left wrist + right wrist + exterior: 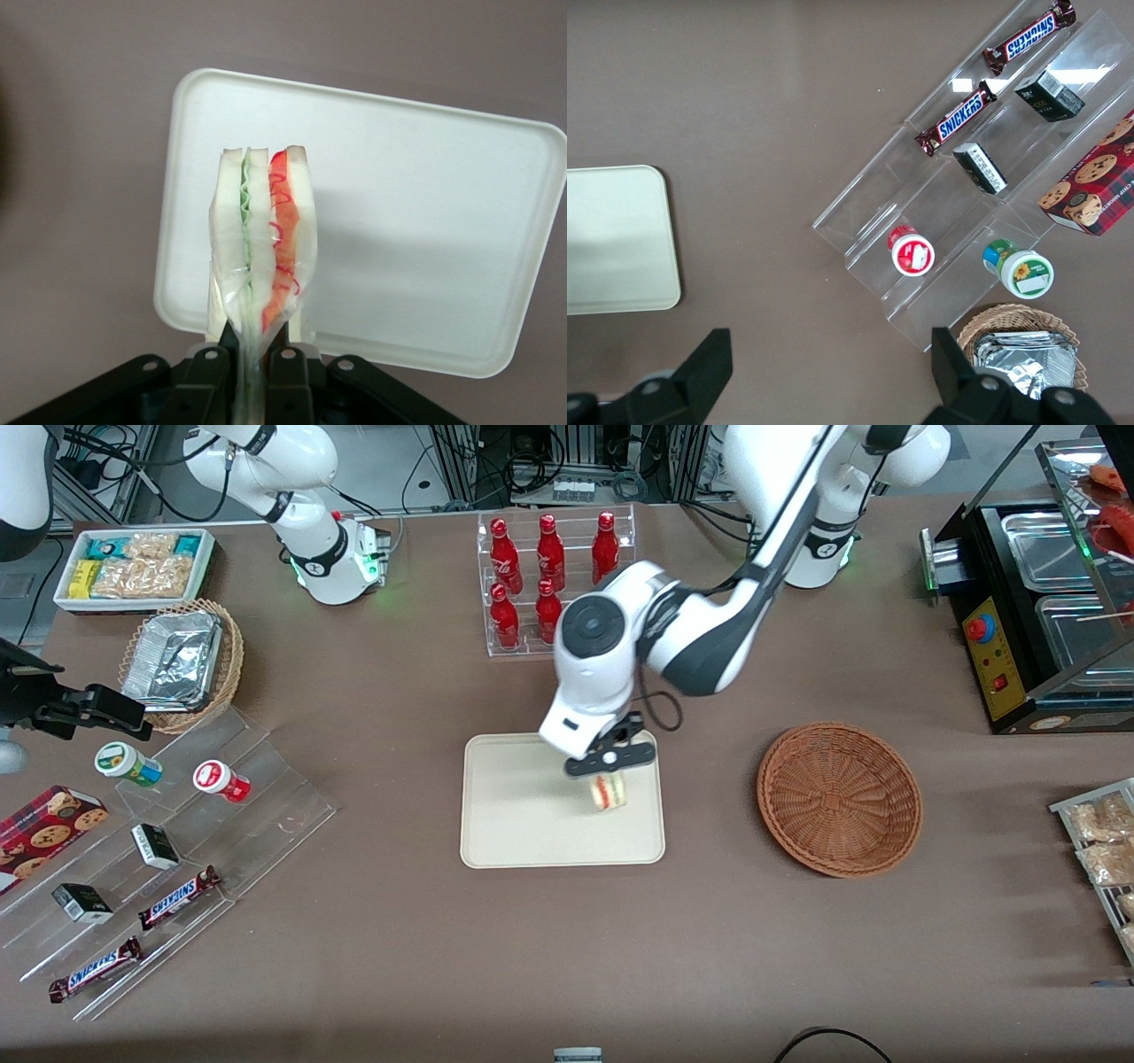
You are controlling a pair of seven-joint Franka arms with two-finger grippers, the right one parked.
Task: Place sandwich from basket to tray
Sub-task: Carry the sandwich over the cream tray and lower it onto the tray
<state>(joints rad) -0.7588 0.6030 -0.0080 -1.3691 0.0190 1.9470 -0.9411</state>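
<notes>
Gripper (610, 771) pinches the sandwich (609, 791) by its plastic wrap, cut edge down, above the tray (523, 815) at the end nearer the basket (838, 798). Tray bare below it. Rack of red bottles (551, 576) stands farther from the front camera than the tray, well apart; nothing blocks the sandwich.

Much of the grip and the worktop edges stay out of sight

From the front, the end effector (609, 772) has its fingers masked by its own black crossbar, and the sandwich (609, 791) shows only its lower part below it. In the wrist view the tray (425, 221) has one edge covered by the sandwich (263, 248) and the fingers' mount. The cookie box (40, 833) and snack rack (1103, 841) are cut off at the frame edges.
</notes>
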